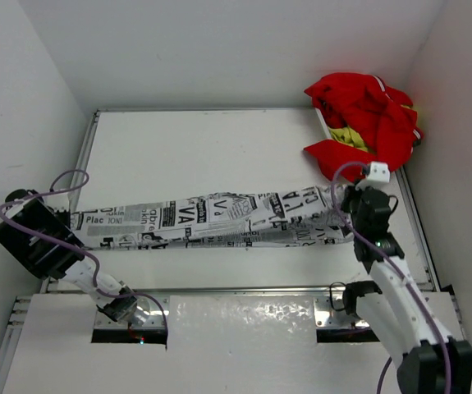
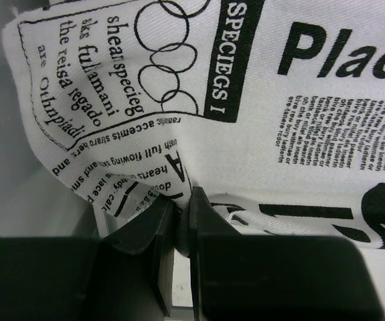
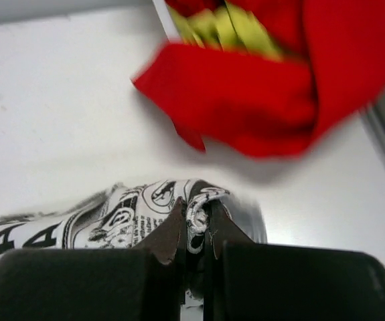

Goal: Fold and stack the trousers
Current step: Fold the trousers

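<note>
The trousers (image 1: 211,220), white with black newspaper print, lie stretched in a long band across the table from left to right. My left gripper (image 1: 70,223) is shut on their left end; the left wrist view shows the cloth (image 2: 246,114) pinched between the black fingers (image 2: 145,234). My right gripper (image 1: 344,209) is shut on the right end; the right wrist view shows a fold of printed cloth (image 3: 199,214) clamped between its fingers (image 3: 169,234).
A pile of red and yellow clothes (image 1: 367,119) lies at the back right corner, close beyond my right gripper; it shows in the right wrist view (image 3: 259,87) too. White walls close in the table (image 1: 211,148) at back and sides.
</note>
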`<move>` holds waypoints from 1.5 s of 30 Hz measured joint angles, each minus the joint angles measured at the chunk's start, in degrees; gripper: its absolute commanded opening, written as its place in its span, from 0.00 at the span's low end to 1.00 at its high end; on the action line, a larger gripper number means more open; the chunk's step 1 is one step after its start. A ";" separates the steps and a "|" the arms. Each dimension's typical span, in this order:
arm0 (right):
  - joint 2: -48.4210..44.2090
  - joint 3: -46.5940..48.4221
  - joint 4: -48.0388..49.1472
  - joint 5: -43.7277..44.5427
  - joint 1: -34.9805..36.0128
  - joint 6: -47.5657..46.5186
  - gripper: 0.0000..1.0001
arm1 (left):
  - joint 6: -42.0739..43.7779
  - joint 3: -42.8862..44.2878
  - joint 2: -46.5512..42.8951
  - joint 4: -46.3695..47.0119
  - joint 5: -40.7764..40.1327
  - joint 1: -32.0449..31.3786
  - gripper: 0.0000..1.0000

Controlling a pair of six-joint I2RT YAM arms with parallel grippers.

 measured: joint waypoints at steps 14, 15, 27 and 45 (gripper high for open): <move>-3.26 -14.97 -16.70 9.99 -1.57 17.42 0.33 | 0.28 -0.85 0.31 1.20 -1.66 0.02 0.00; -2.69 -14.49 -17.55 10.19 -1.99 17.62 0.52 | 0.37 -0.96 0.31 1.31 -1.81 0.02 0.00; -2.27 -3.15 -31.95 14.51 -8.66 18.18 0.36 | 0.61 -1.53 0.31 2.19 -1.49 0.04 0.00; 34.14 7.89 -18.12 -7.17 2.10 12.70 0.00 | -1.51 -0.35 0.28 1.22 0.42 0.44 0.03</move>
